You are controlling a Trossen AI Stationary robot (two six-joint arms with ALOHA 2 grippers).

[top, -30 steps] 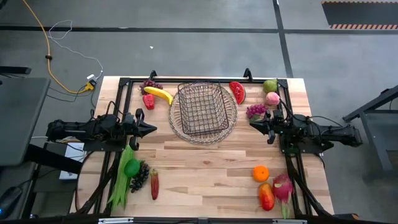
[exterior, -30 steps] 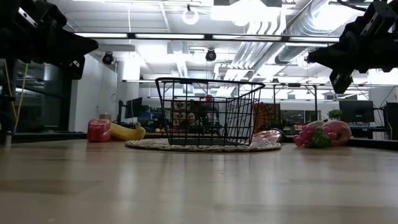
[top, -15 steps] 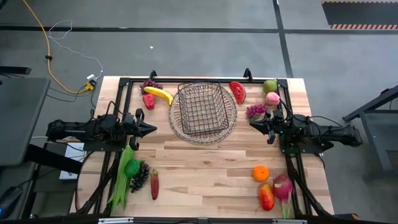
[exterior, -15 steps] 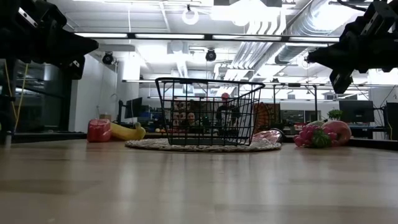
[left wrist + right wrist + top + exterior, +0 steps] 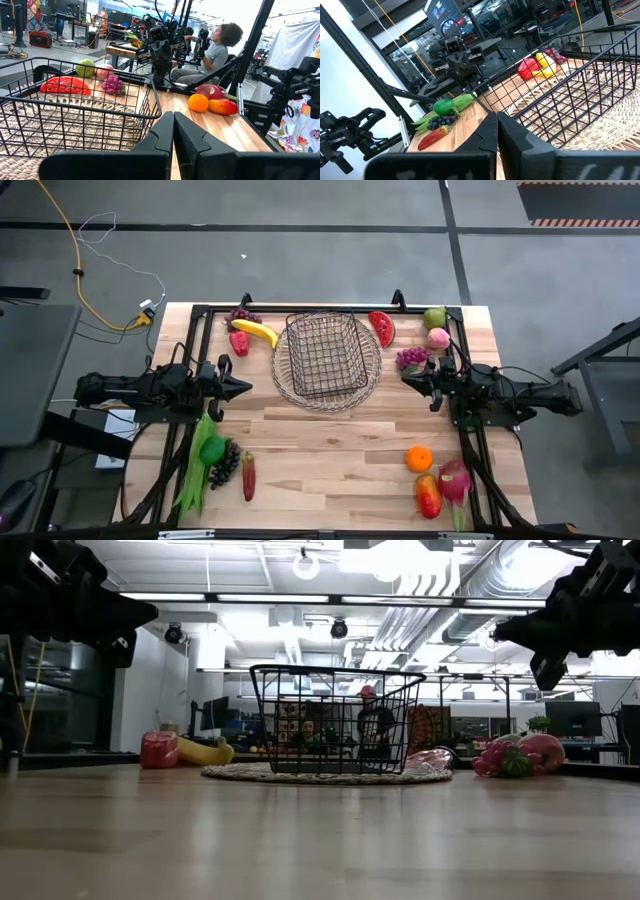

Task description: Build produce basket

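Note:
The dark wire basket [image 5: 322, 356] stands on a round woven tray [image 5: 360, 390] at the table's far middle. Banana [image 5: 256, 332], grapes and a red pepper lie left of it; watermelon slice [image 5: 382, 328], grapes [image 5: 411, 358], pear [image 5: 434, 317] and a pink fruit lie right of it. Green beans [image 5: 195, 470], green pepper and dark grapes sit near-left; orange [image 5: 419, 458] and dragon fruit [image 5: 455, 480] near-right. My left gripper [image 5: 246, 387] hovers shut left of the tray. My right gripper [image 5: 405, 377] hovers shut right of it.
A dark frame [image 5: 300, 308] runs along the table's far edge and sides. Bare wood lies between the tray and the near edge [image 5: 330, 450]. A seated person [image 5: 215, 50] shows in the room beyond the table, and another behind the basket in the low view [image 5: 372, 725].
Both arms have kept still. A person in the room behind the basket has walked toward the right in the low view.

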